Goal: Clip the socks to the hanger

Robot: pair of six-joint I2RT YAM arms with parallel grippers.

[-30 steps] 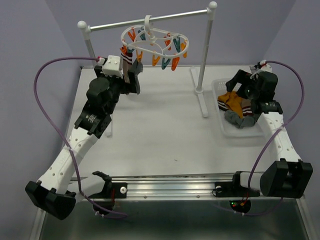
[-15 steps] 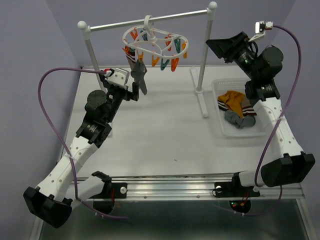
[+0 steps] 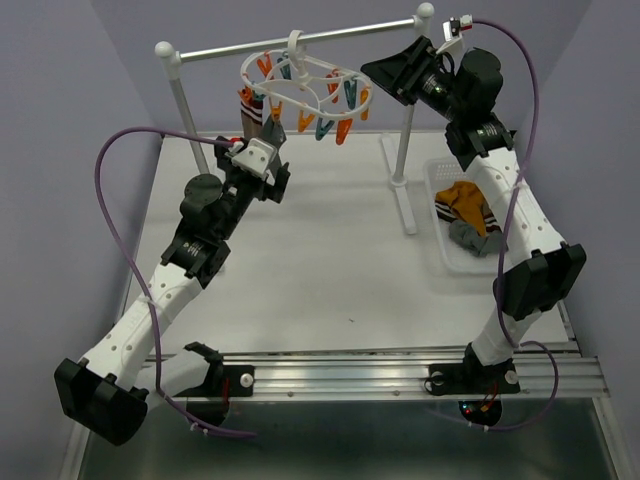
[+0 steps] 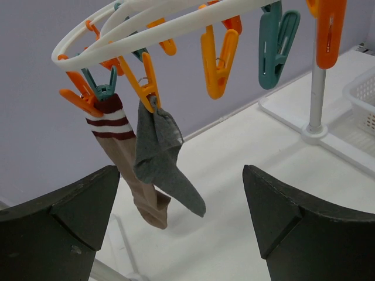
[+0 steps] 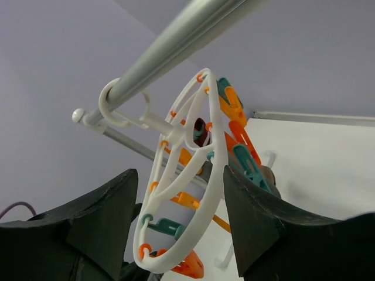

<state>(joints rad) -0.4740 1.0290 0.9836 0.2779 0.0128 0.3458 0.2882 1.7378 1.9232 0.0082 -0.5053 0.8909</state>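
The white oval hanger (image 3: 305, 85) hangs by its hook from the rack's crossbar, ringed with orange and teal clips. At its left end two socks are clipped: a brown one with a striped cuff (image 4: 126, 164) and a grey one (image 4: 161, 155). My left gripper (image 3: 272, 172) sits just in front of them, open and empty (image 4: 181, 199). My right gripper (image 3: 385, 72) is raised at the hanger's right end, and the white ring's rim (image 5: 214, 193) runs between its open jaws (image 5: 179, 205). More socks, mustard (image 3: 462, 200) and grey (image 3: 470, 237), lie in the basket.
The white two-post rack has a metal crossbar (image 3: 330, 35), and its right post (image 3: 408, 130) stands between the hanger and the white basket (image 3: 437, 172). The post's foot (image 4: 315, 132) and the basket's edge (image 4: 364, 96) show in the left wrist view.
My right arm swung up from over the basket to the hanger's right end, its jaws narrowing round the rim. My left gripper shifted slightly in front of the clipped socks, still open.
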